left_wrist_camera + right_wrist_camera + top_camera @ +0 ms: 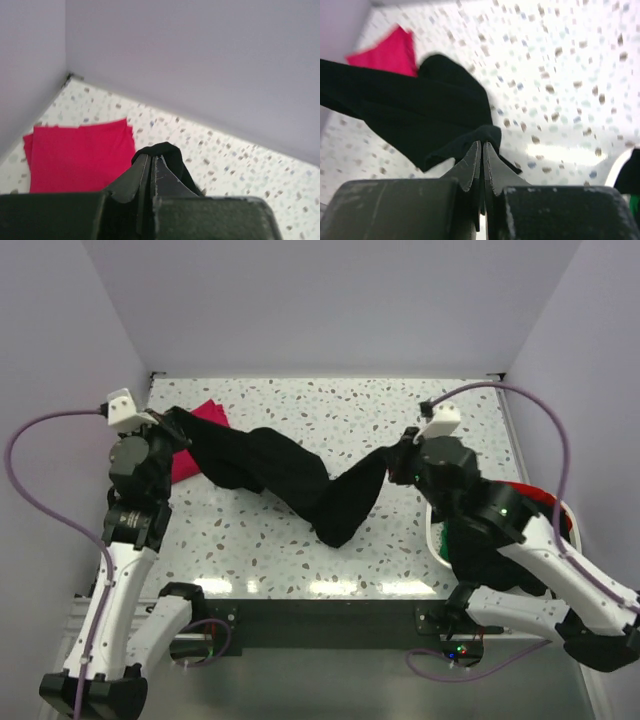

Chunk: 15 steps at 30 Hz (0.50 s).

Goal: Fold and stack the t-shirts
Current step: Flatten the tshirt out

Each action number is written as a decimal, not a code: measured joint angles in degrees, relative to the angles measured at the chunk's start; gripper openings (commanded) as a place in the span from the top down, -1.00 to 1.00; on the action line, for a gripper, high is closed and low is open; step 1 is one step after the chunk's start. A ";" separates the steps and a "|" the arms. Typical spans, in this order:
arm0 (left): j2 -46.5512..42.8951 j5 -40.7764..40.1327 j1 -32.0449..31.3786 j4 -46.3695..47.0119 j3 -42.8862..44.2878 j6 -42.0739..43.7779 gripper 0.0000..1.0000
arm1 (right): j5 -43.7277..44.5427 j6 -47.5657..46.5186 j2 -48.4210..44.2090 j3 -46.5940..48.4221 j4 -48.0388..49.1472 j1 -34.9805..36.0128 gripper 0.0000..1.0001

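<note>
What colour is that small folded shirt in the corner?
The folded cloth shirt is magenta-pink; left wrist view best.

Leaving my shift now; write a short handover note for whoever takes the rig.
Left gripper: shut on one end of the black shirt, far left.
Right gripper: shut on its other end.
Black shirt: strung between them, middle sagging to the table, unfolded.
Pink shirt: folded, flat at far left.
Done: pink folded.
To do: fold black, stack on pink; more shirts in the basket at right.
</note>
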 measured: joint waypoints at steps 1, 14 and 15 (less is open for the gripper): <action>-1.16 0.24 0.00 -0.46 2.60 -0.11 1.00 | -0.02 -1.46 -1.07 2.56 0.33 0.00 1.00; -5.92 3.37 0.02 -7.65 35.78 0.92 1.00 | -3.69 -16.26 -5.51 32.41 -0.55 -0.02 1.00; -5.99 3.72 0.02 -7.74 37.64 0.96 1.00 | -4.00 -16.94 -5.35 34.18 -0.57 0.00 1.00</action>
